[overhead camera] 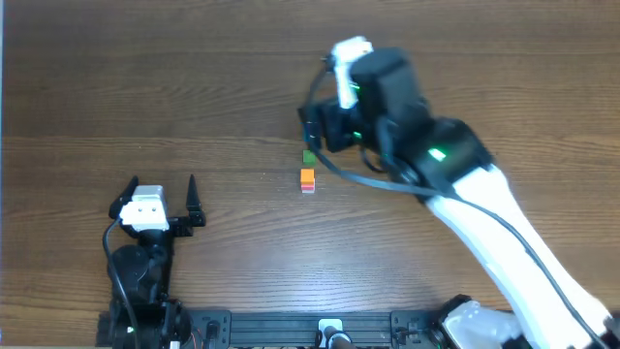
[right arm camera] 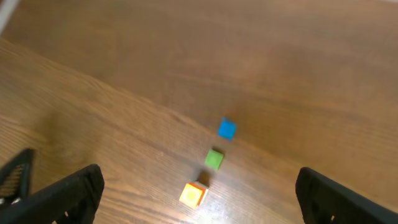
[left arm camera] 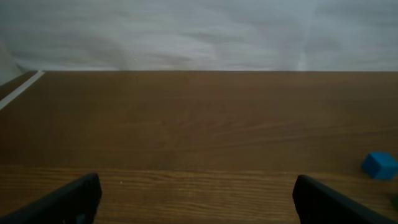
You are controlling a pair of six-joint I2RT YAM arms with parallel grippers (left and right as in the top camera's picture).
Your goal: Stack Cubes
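Right claw (right arm camera: 199, 172) hangs above the row of cubes — blue (right arm camera: 227, 129), green (right arm camera: 214, 159), orange (right arm camera: 193, 195) — fingers wide apart, empty. Left claw (overhead camera: 161, 180) rests spread near its base. Coming down off-centre, a finger could knock a neighbour.

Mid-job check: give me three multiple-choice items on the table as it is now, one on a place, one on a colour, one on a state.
1. Which cube lies between the other two in the row?
A. blue cube
B. green cube
C. orange cube

2. What colour is the cube in the left wrist view?
A. blue
B. red
C. white

3. How is the right gripper?
A. open, holding nothing
B. shut on a cube
C. shut on a cloth

Answers:
1 B: in the right wrist view the green cube sits midway along the line.
2 A: the blue cube lies there on the table.
3 A: its fingers stand wide apart with nothing between them.
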